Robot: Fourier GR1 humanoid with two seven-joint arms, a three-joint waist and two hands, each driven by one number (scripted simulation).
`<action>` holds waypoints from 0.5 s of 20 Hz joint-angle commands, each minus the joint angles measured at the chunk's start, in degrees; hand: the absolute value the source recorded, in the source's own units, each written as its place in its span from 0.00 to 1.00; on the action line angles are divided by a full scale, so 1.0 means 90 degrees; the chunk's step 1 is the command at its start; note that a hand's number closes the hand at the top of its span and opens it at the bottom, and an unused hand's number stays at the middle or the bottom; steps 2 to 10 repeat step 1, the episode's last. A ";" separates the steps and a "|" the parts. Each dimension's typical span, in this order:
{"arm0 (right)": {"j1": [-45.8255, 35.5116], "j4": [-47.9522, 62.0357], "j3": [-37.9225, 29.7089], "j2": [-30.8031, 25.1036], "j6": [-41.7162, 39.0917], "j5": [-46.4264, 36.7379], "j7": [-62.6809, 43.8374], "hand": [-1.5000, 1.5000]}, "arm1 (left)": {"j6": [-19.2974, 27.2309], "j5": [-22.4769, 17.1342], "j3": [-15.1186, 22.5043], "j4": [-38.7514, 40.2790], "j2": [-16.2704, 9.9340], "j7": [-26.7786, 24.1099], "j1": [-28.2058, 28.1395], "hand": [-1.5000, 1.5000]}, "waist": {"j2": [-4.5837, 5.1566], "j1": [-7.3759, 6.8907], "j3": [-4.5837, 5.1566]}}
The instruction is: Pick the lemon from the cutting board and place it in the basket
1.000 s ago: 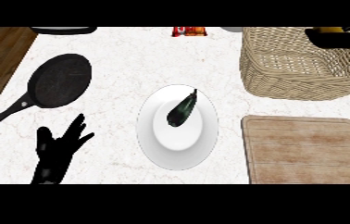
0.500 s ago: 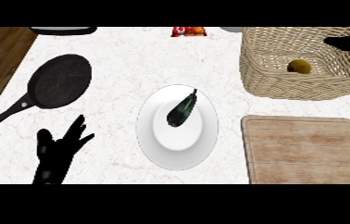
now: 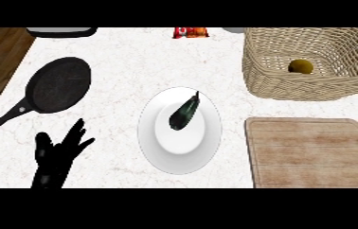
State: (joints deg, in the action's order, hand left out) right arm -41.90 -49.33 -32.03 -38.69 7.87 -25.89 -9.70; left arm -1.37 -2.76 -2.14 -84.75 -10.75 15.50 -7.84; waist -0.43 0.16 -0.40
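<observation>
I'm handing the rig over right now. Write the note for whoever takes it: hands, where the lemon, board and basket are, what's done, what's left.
Left hand: open, resting at lower left, holding nothing.
Right hand: out of view.
Lemon: inside the basket, far right.
Cutting board: near right, nothing on it.
Done: pick and place both look complete.
Left: apparently nothing; just confirm where the right hand is.
</observation>
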 commanded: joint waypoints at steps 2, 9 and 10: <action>0.0344 -0.0011 -0.0412 -0.0520 -0.0417 0.0436 -0.0085 0.00 | -0.0076 0.0017 -0.0069 0.0313 -0.0084 0.0242 0.0087 0.50 | 0.0043 0.0015 0.0044; 0.0344 -0.0011 -0.0412 -0.0520 -0.0417 0.0436 -0.0085 0.00 | -0.0076 0.0017 -0.0069 0.0313 -0.0084 0.0242 0.0087 0.50 | 0.0043 0.0015 0.0044; 0.0344 -0.0011 -0.0412 -0.0520 -0.0417 0.0436 -0.0085 0.00 | -0.0076 0.0017 -0.0069 0.0313 -0.0084 0.0242 0.0087 0.50 | 0.0043 0.0015 0.0044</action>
